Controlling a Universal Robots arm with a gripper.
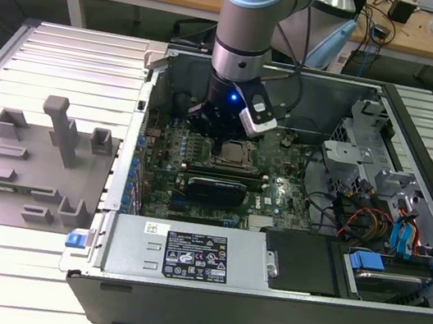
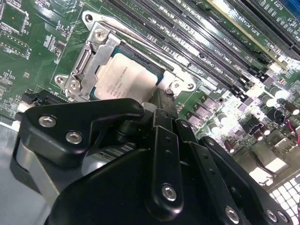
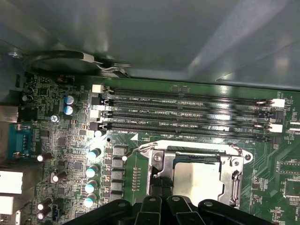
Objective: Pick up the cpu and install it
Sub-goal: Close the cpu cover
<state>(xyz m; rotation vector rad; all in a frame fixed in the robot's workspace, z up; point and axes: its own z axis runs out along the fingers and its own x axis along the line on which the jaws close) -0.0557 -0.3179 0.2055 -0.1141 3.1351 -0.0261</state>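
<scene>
One job looks about done: the cpu (image 2: 126, 77) lies flat in the motherboard socket (image 2: 93, 52), while the gripper (image 2: 163, 95), at its edge, looks pinched together, holding nothing.

The open grey metal computer case (image 1: 256, 322) leaves free room straight down over its green motherboard (image 1: 282, 191). There the black gripper (image 1: 227, 137) hangs above the silvery square cpu (image 2: 125, 77), which lies in the metal-framed socket (image 2: 93, 49). Four long black memory slots (image 3: 187, 112) fill the strip between socket and case wall. A black expansion card (image 1: 212, 188) stands just beside the socket, with the grey boxy power supply (image 1: 184, 256) beyond it along the case's edge. A grey metal drive cage (image 1: 349, 155) and red and black cables (image 1: 357, 219) crowd the end at the exterior view's right.
</scene>
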